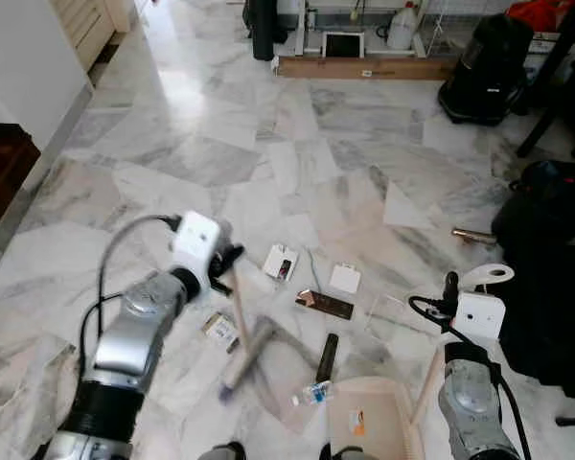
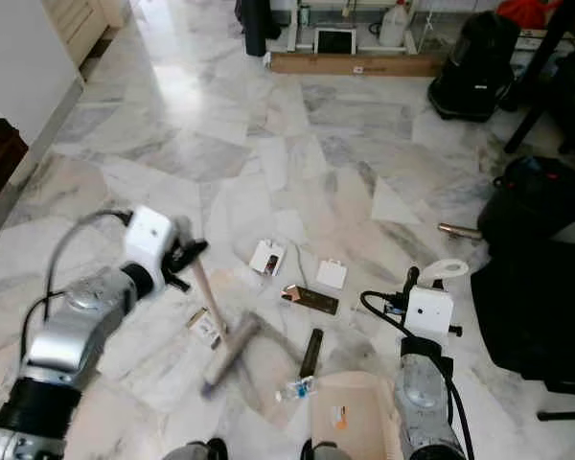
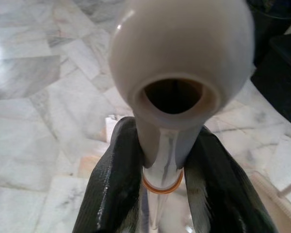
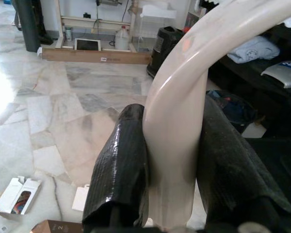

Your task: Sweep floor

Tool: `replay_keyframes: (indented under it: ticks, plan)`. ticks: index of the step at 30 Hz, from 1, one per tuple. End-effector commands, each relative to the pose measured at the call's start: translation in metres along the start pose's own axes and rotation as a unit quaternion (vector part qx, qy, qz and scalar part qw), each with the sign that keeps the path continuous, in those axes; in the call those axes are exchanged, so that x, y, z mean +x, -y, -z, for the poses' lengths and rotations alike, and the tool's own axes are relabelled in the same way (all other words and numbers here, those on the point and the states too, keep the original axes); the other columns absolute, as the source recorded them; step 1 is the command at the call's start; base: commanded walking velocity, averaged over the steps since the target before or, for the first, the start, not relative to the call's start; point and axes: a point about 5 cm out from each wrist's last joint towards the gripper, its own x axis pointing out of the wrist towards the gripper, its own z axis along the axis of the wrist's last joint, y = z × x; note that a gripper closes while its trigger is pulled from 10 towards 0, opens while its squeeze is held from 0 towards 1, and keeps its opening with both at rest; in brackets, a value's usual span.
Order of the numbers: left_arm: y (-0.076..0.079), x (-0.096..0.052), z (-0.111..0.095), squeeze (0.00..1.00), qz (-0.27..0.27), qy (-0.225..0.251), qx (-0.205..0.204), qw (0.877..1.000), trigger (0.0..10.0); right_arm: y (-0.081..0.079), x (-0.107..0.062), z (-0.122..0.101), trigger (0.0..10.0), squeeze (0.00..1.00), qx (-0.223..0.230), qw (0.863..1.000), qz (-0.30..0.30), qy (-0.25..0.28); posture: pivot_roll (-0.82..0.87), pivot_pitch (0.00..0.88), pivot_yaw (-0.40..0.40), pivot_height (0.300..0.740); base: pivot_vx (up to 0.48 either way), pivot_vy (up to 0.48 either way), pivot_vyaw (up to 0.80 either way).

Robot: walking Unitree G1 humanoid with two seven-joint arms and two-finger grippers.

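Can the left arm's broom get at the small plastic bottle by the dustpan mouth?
Probably yes. The left gripper holds the broom, whose head sits on bare floor just left of the plastic bottle, with the dustpan beyond.

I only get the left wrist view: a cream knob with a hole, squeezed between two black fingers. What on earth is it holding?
Observer: That is the top of a broom. In the head views the left pincer grips its stick, and the brush end rests on the marble floor.
Operator: Is there anything to sweep?
Observer: Yes, there is litter near the brush: a small bottle, a dark bar, a brown box and white cards.
Operator: Where does it all go?
Observer: Probably into the tan dustpan on the floor beside the bottle. The right pincer holds its long handle.
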Motion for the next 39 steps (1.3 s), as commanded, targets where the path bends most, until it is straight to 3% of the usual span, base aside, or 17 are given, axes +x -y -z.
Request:
replay_keyframes:
  ticks: [1, 5, 13, 18, 22, 24, 32, 35, 39]
  plan:
    - [-0.006, -0.002, 0.0, 0.0, -0.017, -0.003, 0.019, 1.0, 10.0, 0.0, -0.006, 0.007, 10.0, 0.0, -0.002, 1.0, -0.002, -0.015, 0.13, 0.172, 0.002, 0.74, 0.0, 0.0, 0.0]
    - [-0.008, -0.004, -0.003, 0.0, -0.017, 0.001, 0.025, 1.0, 10.0, 0.0, -0.006, 0.007, 10.0, 0.0, -0.001, 1.0, -0.001, -0.016, 0.14, 0.166, 0.004, 0.74, 0.0, 0.0, 0.0]
    - [0.01, -0.012, 0.013, 0.0, 0.091, -0.096, 0.028, 0.991, 10.0, -0.001, -0.005, 0.007, 10.0, 0.0, 0.0, 1.0, -0.001, -0.018, 0.14, 0.156, 0.006, 0.74, 0.0, 0.0, 0.0]
    - [0.022, -0.012, 0.019, 0.0, 0.13, -0.134, 0.0, 0.982, 10.0, -0.001, -0.003, 0.006, 10.0, 0.0, 0.0, 1.0, 0.001, -0.018, 0.15, 0.15, 0.009, 0.74, 0.0, 0.0, 0.0]
    - [0.03, -0.01, 0.017, 0.0, 0.143, -0.133, -0.028, 0.98, 10.0, -0.002, -0.002, 0.006, 10.0, 0.0, 0.001, 1.0, 0.002, -0.018, 0.14, 0.149, 0.009, 0.74, 0.0, 0.0, 0.0]
    - [0.036, -0.006, 0.013, 0.0, 0.148, -0.125, -0.069, 0.979, 10.0, -0.003, -0.002, 0.005, 10.0, 0.0, 0.003, 1.0, 0.002, -0.018, 0.14, 0.149, 0.013, 0.74, 0.0, 0.0, 0.0]
    - [0.032, 0.006, 0.003, 0.0, 0.097, -0.088, -0.125, 0.983, 10.0, -0.004, -0.003, 0.007, 10.0, 0.0, 0.007, 1.0, 0.004, -0.019, 0.14, 0.152, 0.017, 0.74, 0.0, 0.0, 0.0]
    - [0.035, 0.009, -0.002, 0.0, 0.092, -0.076, -0.167, 0.979, 10.0, -0.003, -0.003, 0.007, 10.0, 0.0, 0.009, 1.0, 0.005, -0.019, 0.14, 0.16, 0.018, 0.74, 0.0, 0.0, 0.0]
    - [0.037, 0.011, -0.007, 0.0, 0.092, -0.064, -0.178, 0.978, 10.0, -0.002, -0.003, 0.007, 10.0, 0.0, 0.009, 1.0, 0.005, -0.019, 0.13, 0.163, 0.017, 0.74, 0.0, 0.0, 0.0]
